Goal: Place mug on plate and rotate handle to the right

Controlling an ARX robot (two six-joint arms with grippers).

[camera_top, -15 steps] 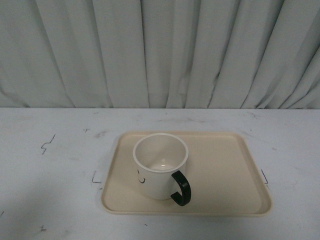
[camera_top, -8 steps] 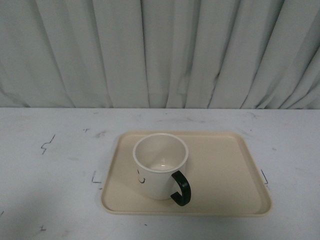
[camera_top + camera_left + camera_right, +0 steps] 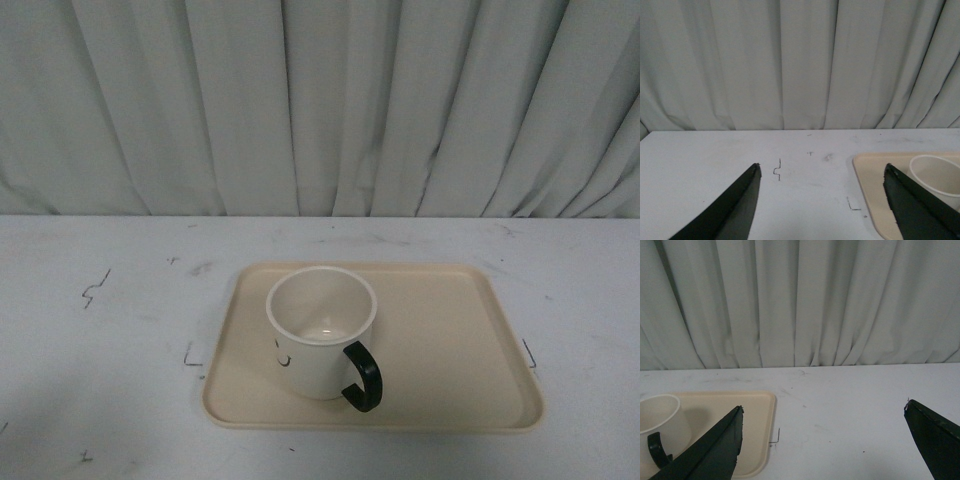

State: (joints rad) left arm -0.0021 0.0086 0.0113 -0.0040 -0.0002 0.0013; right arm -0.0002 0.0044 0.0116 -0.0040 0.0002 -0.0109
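Observation:
The cream-white mug stands upright on the beige plate, left of the plate's middle. Its black handle points toward the front right. Part of a black drawn face shows on its near left side. Neither arm shows in the front view. My left gripper is open and empty, held off the table left of the plate; the mug's rim shows behind one finger. My right gripper is open and empty to the right of the plate; the mug and handle show past one finger.
The grey-white table carries small black marks beside the plate's left edge and right edge. A pale pleated curtain hangs along the table's far edge.

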